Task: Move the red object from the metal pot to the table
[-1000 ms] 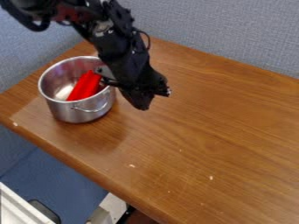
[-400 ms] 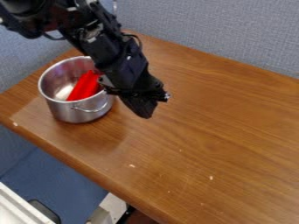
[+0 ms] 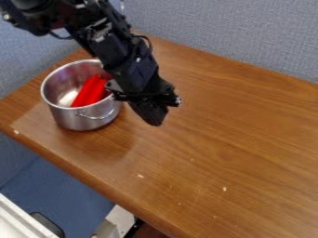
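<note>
The metal pot (image 3: pixel 80 96) stands on the left part of the table (image 3: pixel 211 139). The red object (image 3: pixel 89 90) lies inside it, leaning against the right inner wall. My black gripper (image 3: pixel 152 112) points steeply down at the tabletop just right of the pot's rim. Its fingers are together and nothing shows between them. The arm reaches in from the upper left and passes over the pot's right edge.
A grey-blue wall runs behind the table. The table's front edge cuts diagonally from the left to the bottom middle, with the floor and a pale object below it. Bare wood stretches to the right of the gripper.
The wrist has tilted a little and the upper arm has shifted slightly. The gripper stays beside the pot, and the red object has not moved.
</note>
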Motion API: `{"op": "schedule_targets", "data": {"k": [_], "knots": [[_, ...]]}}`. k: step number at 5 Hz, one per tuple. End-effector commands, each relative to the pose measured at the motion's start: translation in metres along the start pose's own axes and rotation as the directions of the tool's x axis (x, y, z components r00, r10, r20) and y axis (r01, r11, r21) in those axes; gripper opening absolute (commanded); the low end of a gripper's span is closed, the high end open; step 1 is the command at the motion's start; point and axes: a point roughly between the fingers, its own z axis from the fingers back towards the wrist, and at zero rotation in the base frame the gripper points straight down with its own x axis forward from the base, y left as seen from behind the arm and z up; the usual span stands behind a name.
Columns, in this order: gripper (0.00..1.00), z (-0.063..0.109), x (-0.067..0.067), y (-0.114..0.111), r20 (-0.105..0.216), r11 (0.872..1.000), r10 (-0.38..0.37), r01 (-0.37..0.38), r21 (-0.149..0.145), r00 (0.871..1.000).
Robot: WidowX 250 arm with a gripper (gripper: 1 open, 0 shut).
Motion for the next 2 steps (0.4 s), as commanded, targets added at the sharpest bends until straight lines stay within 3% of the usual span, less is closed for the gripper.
{"op": "schedule_targets", "data": {"k": [1, 2], "knots": [[0.00, 0.0055, 0.0097, 0.0083, -0.005, 1.000, 0.011, -0.011, -0.007, 1.000], [0.00, 0.0050, 0.0107, 0.0126, -0.046, 1.000, 0.020, -0.021, -0.019, 0.999]]}}
